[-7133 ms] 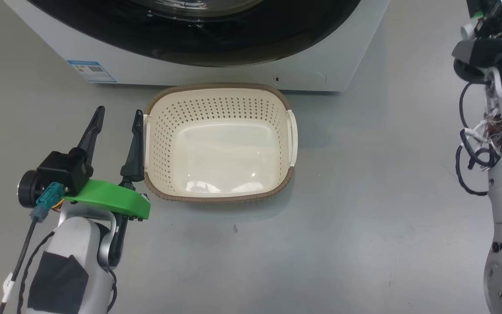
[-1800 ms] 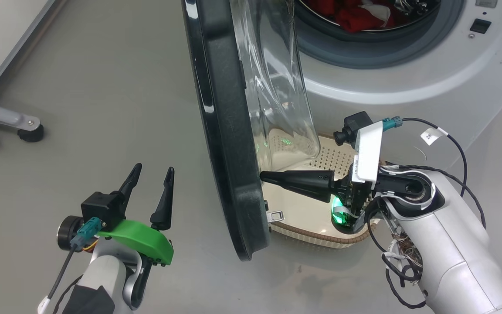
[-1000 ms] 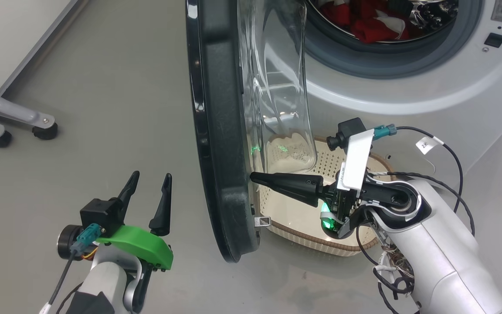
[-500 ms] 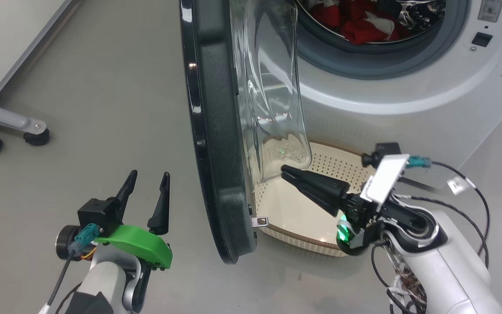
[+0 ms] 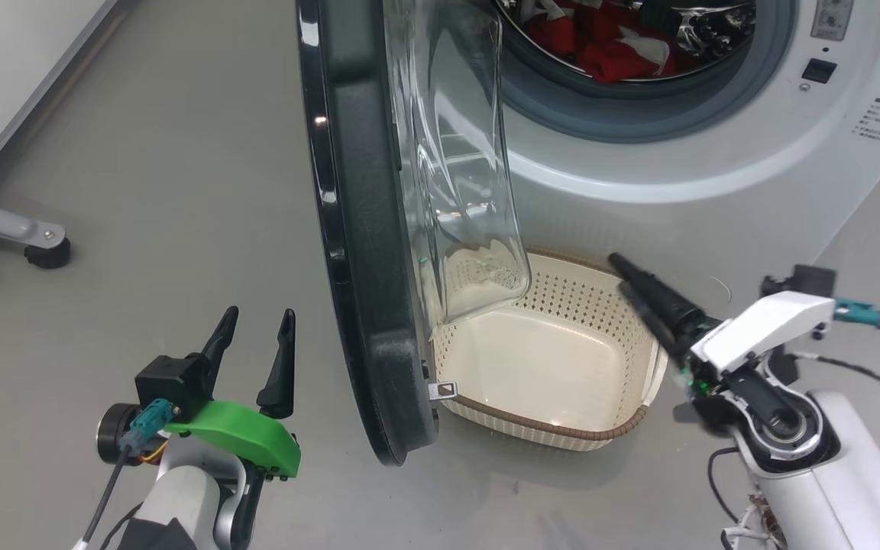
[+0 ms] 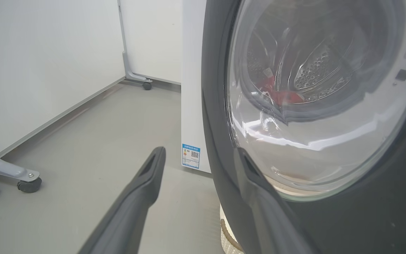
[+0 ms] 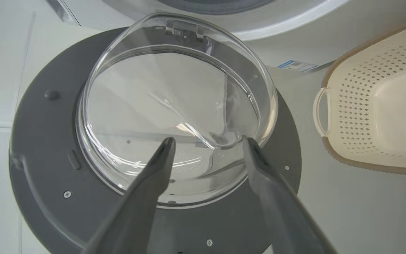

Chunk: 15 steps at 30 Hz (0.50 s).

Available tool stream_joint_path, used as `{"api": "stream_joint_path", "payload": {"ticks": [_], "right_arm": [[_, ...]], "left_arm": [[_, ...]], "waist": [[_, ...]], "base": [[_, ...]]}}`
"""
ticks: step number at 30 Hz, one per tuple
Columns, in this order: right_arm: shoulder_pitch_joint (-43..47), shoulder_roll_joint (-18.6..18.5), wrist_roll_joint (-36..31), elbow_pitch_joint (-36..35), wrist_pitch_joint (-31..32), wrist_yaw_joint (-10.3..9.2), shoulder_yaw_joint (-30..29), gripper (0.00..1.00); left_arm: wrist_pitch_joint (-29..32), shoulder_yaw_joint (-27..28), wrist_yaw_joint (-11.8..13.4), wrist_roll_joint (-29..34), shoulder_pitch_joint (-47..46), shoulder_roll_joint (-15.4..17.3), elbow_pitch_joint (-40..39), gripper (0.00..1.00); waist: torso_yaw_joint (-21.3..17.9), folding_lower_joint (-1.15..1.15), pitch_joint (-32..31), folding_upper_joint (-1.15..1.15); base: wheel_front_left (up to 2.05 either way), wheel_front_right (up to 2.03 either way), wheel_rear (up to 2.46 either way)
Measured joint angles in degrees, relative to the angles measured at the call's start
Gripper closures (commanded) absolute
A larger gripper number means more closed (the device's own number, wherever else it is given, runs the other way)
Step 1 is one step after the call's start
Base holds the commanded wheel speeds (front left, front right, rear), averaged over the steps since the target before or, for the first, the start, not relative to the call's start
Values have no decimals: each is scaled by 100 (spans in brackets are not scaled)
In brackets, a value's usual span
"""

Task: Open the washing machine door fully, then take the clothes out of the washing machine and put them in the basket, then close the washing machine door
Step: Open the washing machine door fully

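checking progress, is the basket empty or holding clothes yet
Empty. The basket shows a bare cream floor, and the red clothes lie in the drum.

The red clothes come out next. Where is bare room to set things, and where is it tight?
The basket is empty inside. Bare floor lies left of the door, up to the wheeled stand. Tight: above the basket, between door glass and the right gripper.

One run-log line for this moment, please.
door: open | clothes: in drum | basket: empty | left gripper: open, empty | right gripper: open, clear of door
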Motion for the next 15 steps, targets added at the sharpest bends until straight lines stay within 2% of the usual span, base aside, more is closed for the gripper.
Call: {"api": "stream_joint_path", "payload": {"ticks": [7, 15], "right_arm": [[-28, -438, -1646, -467, -1237, 0, 58, 0], [-227, -1022, -3735, -686, -2664, 1, 614, 0]], "left_arm": [[0, -4, 0, 8, 1, 0, 3, 0], [0, -5, 0, 8, 1, 1, 2, 0]], "waist": [[-54, 0, -30, 0], [-59, 0, -3, 0]], "base": [[0, 0, 0], [0, 0, 0]]}}
